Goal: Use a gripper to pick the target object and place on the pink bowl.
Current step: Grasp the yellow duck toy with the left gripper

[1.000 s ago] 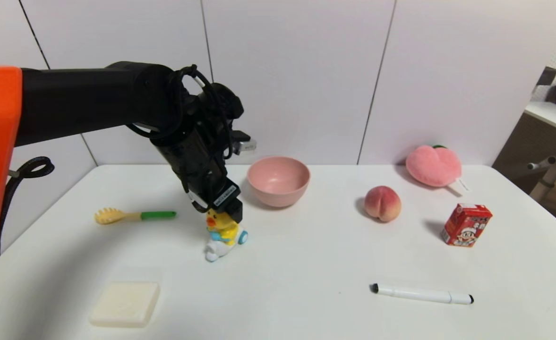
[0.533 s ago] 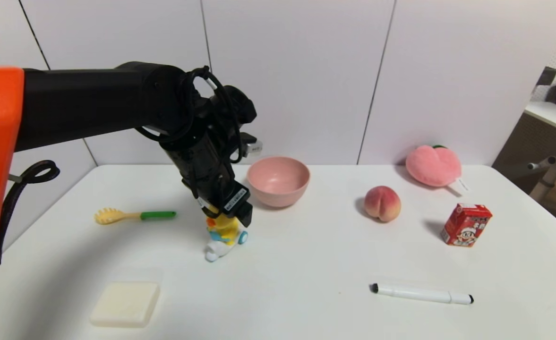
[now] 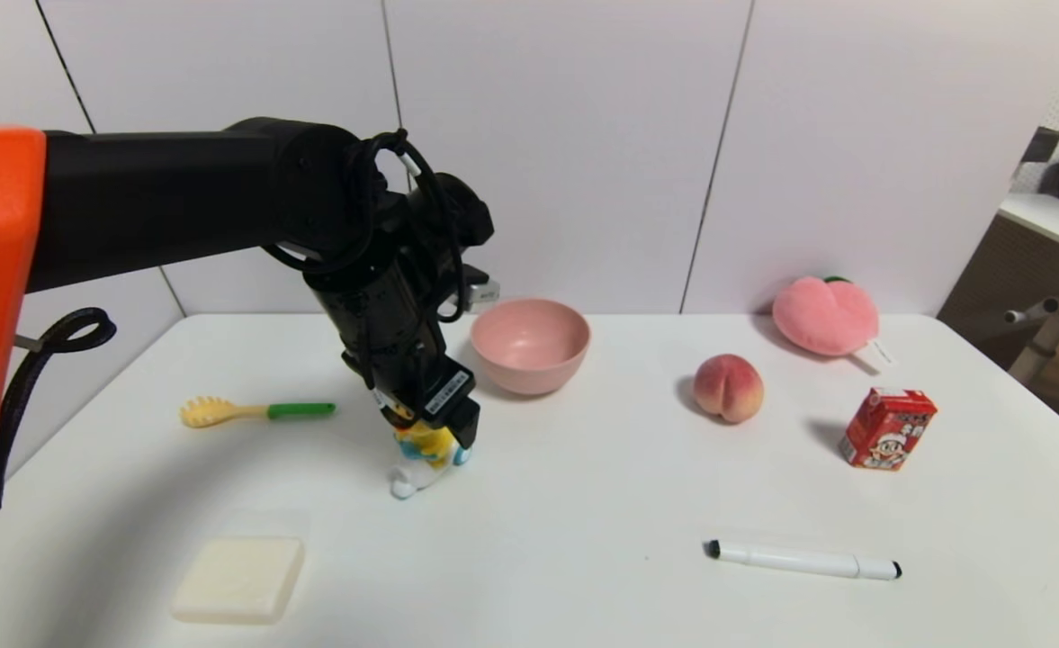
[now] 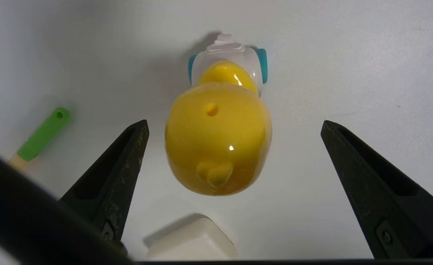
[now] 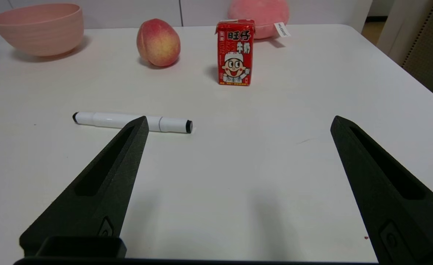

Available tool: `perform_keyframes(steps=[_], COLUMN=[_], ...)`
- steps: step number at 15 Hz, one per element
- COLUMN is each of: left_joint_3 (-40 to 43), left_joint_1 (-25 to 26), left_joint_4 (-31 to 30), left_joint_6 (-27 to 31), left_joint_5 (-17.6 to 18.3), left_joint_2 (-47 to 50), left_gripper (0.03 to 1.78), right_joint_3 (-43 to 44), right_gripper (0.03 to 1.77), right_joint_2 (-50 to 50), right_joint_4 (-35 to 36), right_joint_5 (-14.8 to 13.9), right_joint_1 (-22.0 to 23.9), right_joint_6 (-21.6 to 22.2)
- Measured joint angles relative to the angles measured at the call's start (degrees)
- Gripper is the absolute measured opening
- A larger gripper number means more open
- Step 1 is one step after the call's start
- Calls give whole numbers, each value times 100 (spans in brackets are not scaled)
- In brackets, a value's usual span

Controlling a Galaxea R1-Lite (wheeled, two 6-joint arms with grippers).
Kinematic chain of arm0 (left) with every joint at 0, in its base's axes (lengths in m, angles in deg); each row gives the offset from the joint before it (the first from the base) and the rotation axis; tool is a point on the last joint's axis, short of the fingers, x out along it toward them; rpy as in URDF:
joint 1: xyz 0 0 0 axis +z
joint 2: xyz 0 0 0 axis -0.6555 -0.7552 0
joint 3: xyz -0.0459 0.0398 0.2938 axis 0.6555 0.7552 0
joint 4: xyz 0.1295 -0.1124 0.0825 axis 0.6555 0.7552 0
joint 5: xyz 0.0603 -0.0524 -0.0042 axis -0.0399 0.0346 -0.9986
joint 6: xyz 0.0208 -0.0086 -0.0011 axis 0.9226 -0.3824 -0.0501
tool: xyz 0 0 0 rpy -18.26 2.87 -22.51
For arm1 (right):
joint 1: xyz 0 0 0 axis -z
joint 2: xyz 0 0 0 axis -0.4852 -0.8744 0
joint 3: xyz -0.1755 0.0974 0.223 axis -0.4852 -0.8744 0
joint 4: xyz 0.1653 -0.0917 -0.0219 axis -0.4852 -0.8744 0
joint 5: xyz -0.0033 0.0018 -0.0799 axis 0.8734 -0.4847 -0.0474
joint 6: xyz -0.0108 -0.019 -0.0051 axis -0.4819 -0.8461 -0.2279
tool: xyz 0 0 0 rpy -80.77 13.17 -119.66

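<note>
Two black fingers point(image 4: 131, 158) of the left gripper point(image 4: 234, 127) stand wide open on either side of a yellow toy duck point(image 4: 218, 140), holding nothing, with a gap on each side. The duck rides a small white car, left of the middle of the white counter point(image 3: 583, 522). The pink bowl point(image 3: 530, 346) sits near the counter's back edge. To grip well, the gripper should probably centre over the duck's round head, lower a little, then close evenly so the smooth head does not slip or tip. The right gripper point(image 5: 240, 117) is idle, open over the counter's front part.
</note>
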Motion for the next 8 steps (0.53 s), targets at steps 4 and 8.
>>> perform_keyframes(steps=[4, 8], left_joint_3=[0, 0], left_joint_1=[13, 24], left_joint_4=[46, 51], left_joint_6=[-77, -72], left_joint_5=[0, -117], left_joint_2=[-15, -54], left_gripper=[169, 169], right_joint_3=[0, 0], right_gripper=[171, 171], right_joint_2=[0, 0], right_joint_4=[0, 0], right_joint_5=[-5, -2], right_joint_1=[0, 0], right_joint_6=[0, 0])
